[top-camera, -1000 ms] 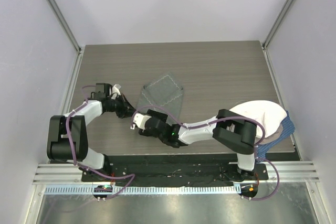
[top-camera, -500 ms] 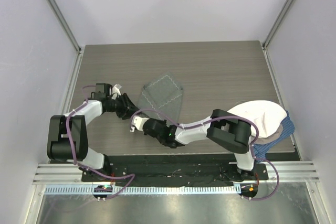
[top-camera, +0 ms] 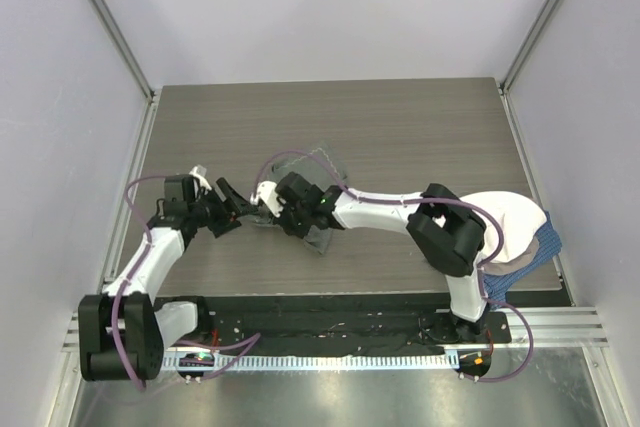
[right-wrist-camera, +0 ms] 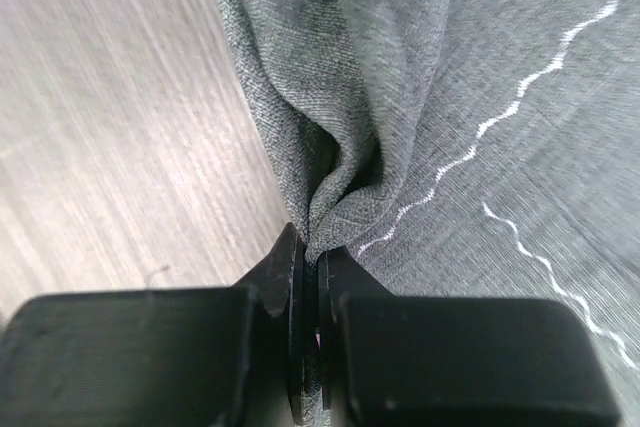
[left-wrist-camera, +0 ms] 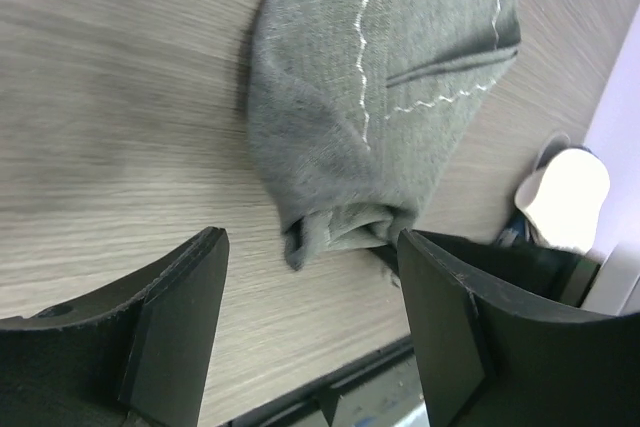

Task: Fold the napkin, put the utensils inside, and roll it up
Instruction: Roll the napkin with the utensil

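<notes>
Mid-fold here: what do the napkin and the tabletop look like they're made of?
The napkin: thin woven fabric, matte grey-green, possibly cotton or linen; visible weave, pale zigzag stitching, soft folds where the right claw pinches it. The tabletop: likely wood-look laminate, with straight grey-brown grain and a low sheen.

napkin [right-wrist-camera: 480, 97]: matt woven cloth w/ pale stitching; tbl [left-wrist-camera: 120, 97]: smooth wood-grain.

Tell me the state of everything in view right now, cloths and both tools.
napkin: crumpled on the table, one fold pinched
right tool: shut on the napkin's fold
left tool: open, fingers either side of the napkin's bunched end
cream-white cloth: heaped at the table's right edge
blue checked cloth: bunched beside it
</notes>
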`<state>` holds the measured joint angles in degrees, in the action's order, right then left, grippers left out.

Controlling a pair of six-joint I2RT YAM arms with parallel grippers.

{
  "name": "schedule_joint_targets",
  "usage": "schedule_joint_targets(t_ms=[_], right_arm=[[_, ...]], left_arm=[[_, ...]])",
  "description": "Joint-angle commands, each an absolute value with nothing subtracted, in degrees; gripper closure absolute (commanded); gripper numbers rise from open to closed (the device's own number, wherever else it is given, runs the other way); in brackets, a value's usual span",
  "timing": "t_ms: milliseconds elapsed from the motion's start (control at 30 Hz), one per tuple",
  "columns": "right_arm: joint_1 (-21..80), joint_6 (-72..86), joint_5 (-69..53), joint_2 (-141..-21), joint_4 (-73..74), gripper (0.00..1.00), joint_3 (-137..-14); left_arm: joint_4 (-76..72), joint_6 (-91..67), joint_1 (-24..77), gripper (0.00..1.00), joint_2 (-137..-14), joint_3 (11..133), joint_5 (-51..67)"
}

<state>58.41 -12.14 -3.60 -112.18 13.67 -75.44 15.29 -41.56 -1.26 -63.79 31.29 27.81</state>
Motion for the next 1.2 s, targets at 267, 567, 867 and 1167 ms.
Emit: schedule_joint_targets(t_ms=[267,567,867,1167], right_arm=[[46.0,-1.3,-41.6,-122.6,21.4,0.99,-85.1],[41.4,4.7,-46.3,-129.1,23.8,0.99,-90.8],[40.7,6.0,-46.0,-131.1,24.3,0.99,-91.8],[40.8,6.5,-45.1,-131.8,24.5,0.99,-91.8]], left_arm=[[0.2,-42.0,-0.5,0.26,-53.9,22.7,24.0],[0.5,-41.0,6.8,0.31,-54.5,22.0,25.1],[18.7,-43.7,9.4,0.28,-44.3,21.8,9.9],[-1.2,-52.4,11.1,0.26,-52.2,16.1,24.9]])
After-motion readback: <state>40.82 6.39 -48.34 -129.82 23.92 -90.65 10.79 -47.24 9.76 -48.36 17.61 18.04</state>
